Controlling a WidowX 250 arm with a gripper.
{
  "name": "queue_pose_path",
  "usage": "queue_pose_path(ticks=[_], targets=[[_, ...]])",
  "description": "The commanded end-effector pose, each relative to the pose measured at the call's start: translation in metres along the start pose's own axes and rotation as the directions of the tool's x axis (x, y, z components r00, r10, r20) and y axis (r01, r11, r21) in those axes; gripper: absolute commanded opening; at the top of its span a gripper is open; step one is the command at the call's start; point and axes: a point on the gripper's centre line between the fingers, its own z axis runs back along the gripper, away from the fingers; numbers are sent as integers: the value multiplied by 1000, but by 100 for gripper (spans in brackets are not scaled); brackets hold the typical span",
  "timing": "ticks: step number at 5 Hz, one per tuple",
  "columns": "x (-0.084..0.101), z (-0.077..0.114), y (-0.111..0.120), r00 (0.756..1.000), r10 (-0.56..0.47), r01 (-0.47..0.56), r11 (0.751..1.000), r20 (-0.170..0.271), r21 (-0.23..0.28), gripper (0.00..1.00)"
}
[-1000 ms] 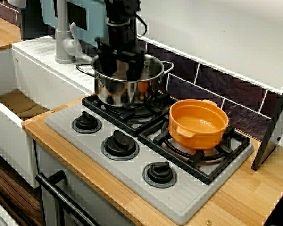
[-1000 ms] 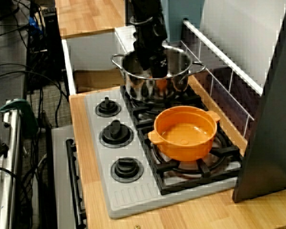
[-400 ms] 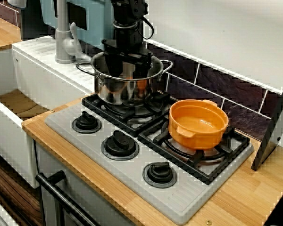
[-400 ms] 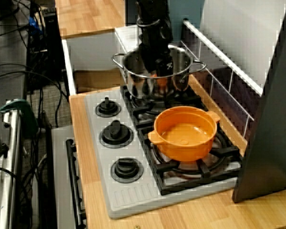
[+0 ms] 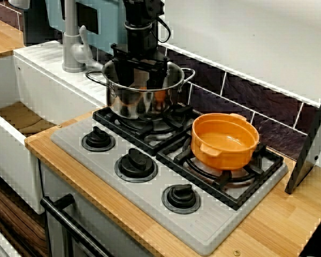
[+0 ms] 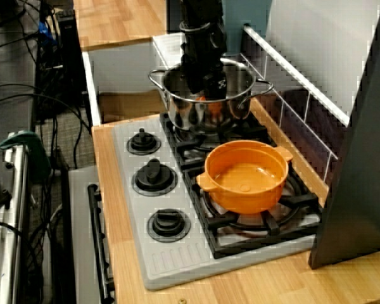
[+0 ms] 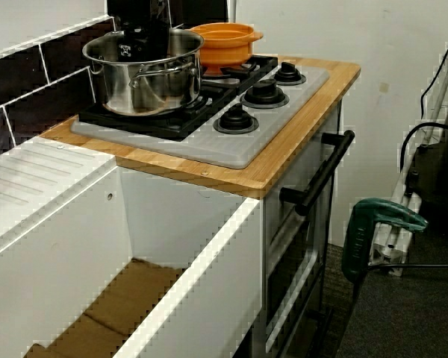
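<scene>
Trouble, as I see it, would come from how the hand moves inside that pot. The hand [image 5: 142,80] hangs down into the steel pot [image 5: 123,104], which sits on the burner grate [image 5: 150,130] at the sink [image 5: 10,147] end of the hob [image 5: 150,201]. Its two fingers stand apart, both near the middle of the pot, with room between them and the wall. Their tips are below the rim, where I cannot see them. A scrap of orange shows between them in the front view; whether it is something in the pot or only a reflection, I cannot tell.

My guess is that a wide sideways drift would press a finger on the wall. That could shove or tip the pot on its grate, perhaps into the orange bowl [image 5: 241,155] just beside it. A finger catching under the rim on a lift would drag the pot up too.
</scene>
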Motion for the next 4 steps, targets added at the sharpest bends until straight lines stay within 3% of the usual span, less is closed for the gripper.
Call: queue_pose_path(ticks=[1, 4], targets=[[10, 33, 12, 998, 47, -46, 999, 44, -21, 100], [18, 65, 11, 997, 59, -55, 995, 51, -79, 100]])
